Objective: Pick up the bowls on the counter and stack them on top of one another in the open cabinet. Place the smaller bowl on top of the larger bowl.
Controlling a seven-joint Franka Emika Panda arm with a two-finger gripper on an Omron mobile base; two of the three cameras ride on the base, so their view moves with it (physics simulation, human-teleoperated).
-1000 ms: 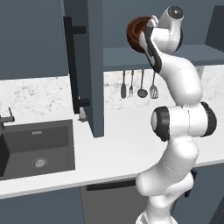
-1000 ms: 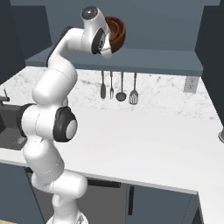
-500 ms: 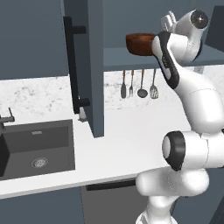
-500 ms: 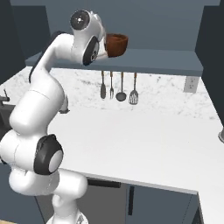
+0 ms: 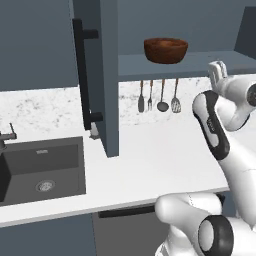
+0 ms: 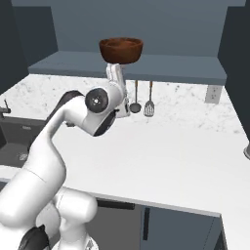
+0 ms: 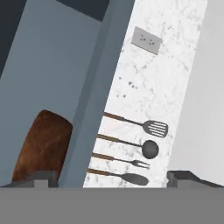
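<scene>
The gripper (image 7: 113, 176) is hanging spread wide and empty at the hand view's bottom edge. A brown bowl (image 5: 166, 50) is sitting on the open cabinet (image 5: 200, 64) shelf, upper centre. It should be retreating straight, avoiding the shelf lip.

A round reddish-brown bowl (image 5: 166, 50) with a wood-like grain stands upright on the blue-grey shelf of the open cabinet (image 5: 175, 65), near the shelf's front edge. Its inside is lighter than its outer wall. In the left base view it sits at about 1 o'clock; in the right base view the bowl (image 6: 121, 50) sits at 12 o'clock. The white counter (image 6: 171, 161) lies below the shelf, with a dark sink at 9 o'clock.
</scene>
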